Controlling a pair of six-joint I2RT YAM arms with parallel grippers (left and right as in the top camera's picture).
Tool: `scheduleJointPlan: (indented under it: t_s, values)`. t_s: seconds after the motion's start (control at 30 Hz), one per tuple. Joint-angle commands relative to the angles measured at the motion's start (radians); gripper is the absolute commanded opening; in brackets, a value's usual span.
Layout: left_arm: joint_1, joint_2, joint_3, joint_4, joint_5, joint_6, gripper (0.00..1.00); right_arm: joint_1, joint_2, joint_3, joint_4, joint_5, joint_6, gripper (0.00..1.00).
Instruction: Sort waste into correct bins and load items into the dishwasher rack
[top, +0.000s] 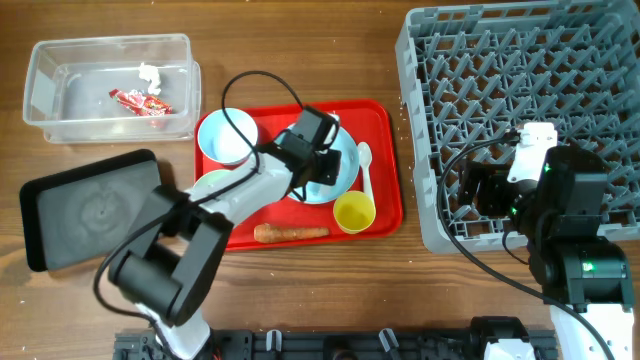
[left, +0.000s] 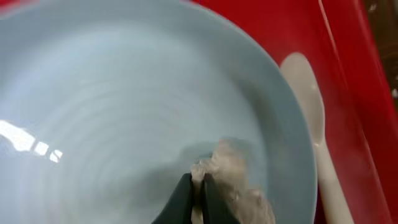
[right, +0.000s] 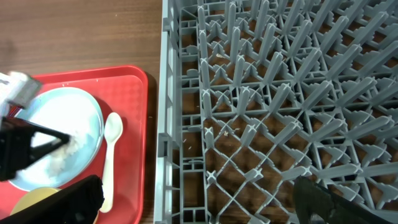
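My left gripper (left: 199, 180) is shut on a whitish piece of crumpled tissue (left: 233, 168) lying on the round pale-blue plate (left: 124, 93). In the overhead view the left gripper (top: 308, 168) is over that plate (top: 343, 168) on the red tray. A white-blue bowl (top: 226, 137), a pale-green bowl (top: 212, 183) partly under my arm, a yellow cup (top: 354, 212) and a carrot piece (top: 290, 233) also sit on that tray. My right gripper (right: 199, 199) is open and empty over the left edge of the grey dishwasher rack (top: 520, 60).
The clear tub (top: 60, 60) at the back left holds a red wrapper (top: 140, 102) and a white paper scrap (top: 151, 73). The black tray (top: 90, 205) lies at the left. A white spoon (top: 365, 165) lies on the red tray (top: 385, 130) beside the plate.
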Motion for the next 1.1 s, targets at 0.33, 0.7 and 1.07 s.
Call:
scheduleJointPlan:
  t_s: [0.33,0.7,1.07]
  values:
    - [0.64,-0.35,-0.001,0.195,-0.166,0.002,0.05,-0.004,0.0,0.018,0.0,0.013,-0.01,1.0]
    - [0.852,-0.176,0.017,0.423,-0.097,0.003,0.7,-0.004,0.0,0.018,0.0,0.013,-0.01,1.0]
    - [0.794,-0.203,0.018,0.318,0.016,0.003,0.69,-0.004,0.0,0.018,-0.004,0.013,-0.011,1.0]
